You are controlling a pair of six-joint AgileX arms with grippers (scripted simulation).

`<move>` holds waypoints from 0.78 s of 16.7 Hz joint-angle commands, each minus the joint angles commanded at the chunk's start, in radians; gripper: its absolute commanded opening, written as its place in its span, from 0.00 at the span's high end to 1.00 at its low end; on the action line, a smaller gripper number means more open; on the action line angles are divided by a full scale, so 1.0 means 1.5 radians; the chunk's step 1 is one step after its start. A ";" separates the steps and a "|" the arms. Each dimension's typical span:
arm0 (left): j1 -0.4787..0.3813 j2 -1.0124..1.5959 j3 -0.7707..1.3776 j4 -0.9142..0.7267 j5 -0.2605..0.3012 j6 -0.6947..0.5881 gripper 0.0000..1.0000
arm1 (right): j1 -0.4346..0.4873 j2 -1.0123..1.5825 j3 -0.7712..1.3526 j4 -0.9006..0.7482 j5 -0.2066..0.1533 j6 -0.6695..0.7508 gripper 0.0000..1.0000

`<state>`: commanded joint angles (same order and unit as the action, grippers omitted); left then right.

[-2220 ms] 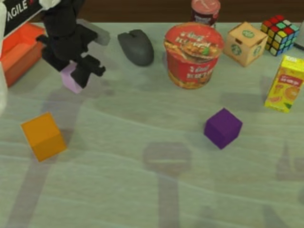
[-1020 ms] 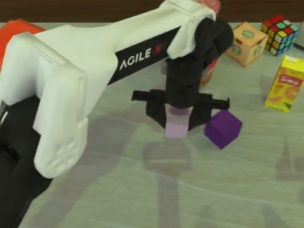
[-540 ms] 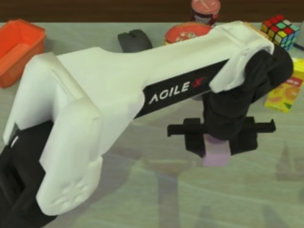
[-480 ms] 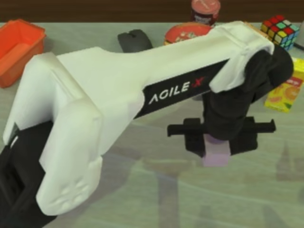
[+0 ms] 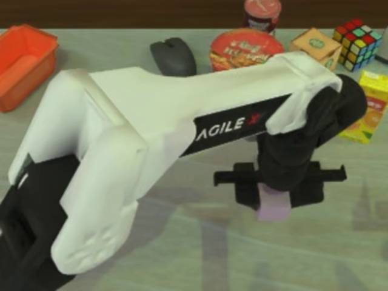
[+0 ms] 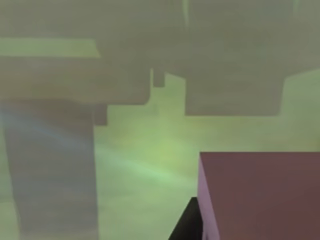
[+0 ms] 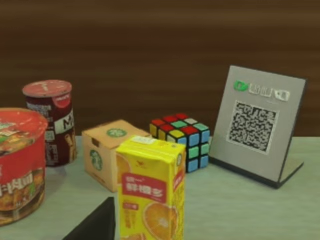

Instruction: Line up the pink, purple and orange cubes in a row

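My left arm reaches across the table in the top view. Its gripper point(image 5: 276, 197) is shut on the small pale pink cube point(image 5: 273, 210), right of the table's middle. In the left wrist view the pink cube point(image 6: 260, 197) fills one corner beside a dark finger point(image 6: 189, 225), with the table surface beyond it. The purple cube and the yellow-orange cube are hidden under the left arm. My right arm is out of the top view, and its wrist view faces the things at the back right.
Along the back stand an orange bin point(image 5: 24, 57), a grey mouse point(image 5: 173, 56), a noodle cup point(image 5: 242, 48), a can point(image 5: 262, 12), a tan logo box point(image 5: 315, 45) and a puzzle cube point(image 5: 357, 42). A juice box point(image 5: 370, 115) is at the right edge. A QR sign point(image 7: 260, 125) stands behind.
The left arm carried the pink cube from the back left to right of the middle, covering the purple cube. In the last half second it edged slightly toward the front.
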<state>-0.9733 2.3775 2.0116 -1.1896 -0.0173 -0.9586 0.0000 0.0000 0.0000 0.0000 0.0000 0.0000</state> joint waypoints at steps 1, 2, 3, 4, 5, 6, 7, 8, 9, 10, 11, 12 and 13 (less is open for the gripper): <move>0.001 0.004 -0.020 0.028 0.000 0.000 1.00 | 0.000 0.000 0.000 0.000 0.000 0.000 0.00; 0.001 0.008 -0.039 0.053 0.001 -0.001 1.00 | 0.000 0.000 0.000 0.000 0.000 0.000 0.00; 0.001 0.012 -0.054 0.071 0.002 -0.001 1.00 | 0.000 0.000 0.000 0.000 0.000 0.000 0.00; 0.001 0.015 -0.064 0.083 0.002 -0.002 1.00 | 0.000 0.000 0.000 0.000 0.000 0.000 0.00; 0.001 0.016 -0.068 0.087 0.002 -0.002 1.00 | 0.000 0.000 0.000 0.000 0.000 0.000 0.00; 0.001 0.016 -0.068 0.087 0.002 -0.002 1.00 | 0.000 0.000 0.000 0.000 0.000 0.000 0.00; 0.001 0.016 -0.068 0.087 0.002 -0.002 1.00 | 0.000 0.000 0.000 0.000 0.000 0.000 0.00; 0.001 0.016 -0.068 0.087 0.002 -0.002 1.00 | 0.000 0.000 0.000 0.000 0.000 0.000 0.00; 0.001 0.016 -0.068 0.087 0.002 -0.002 0.92 | 0.000 0.000 0.000 0.000 0.000 0.000 0.00; 0.001 0.016 -0.068 0.087 0.002 -0.002 0.85 | 0.000 0.000 0.000 0.000 0.000 0.000 0.00; 0.001 0.016 -0.068 0.087 0.002 -0.002 0.77 | 0.000 0.000 0.000 0.000 0.000 0.000 0.00; 0.001 0.016 -0.068 0.087 0.002 -0.002 0.70 | 0.000 0.000 0.000 0.000 0.000 0.000 0.00; 0.001 0.016 -0.068 0.087 0.002 -0.002 0.62 | 0.000 0.000 0.000 0.000 0.000 0.000 0.00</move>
<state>-0.9712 2.4016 1.9096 -1.0596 -0.0143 -0.9618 0.0000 0.0000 0.0000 0.0000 0.0000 0.0000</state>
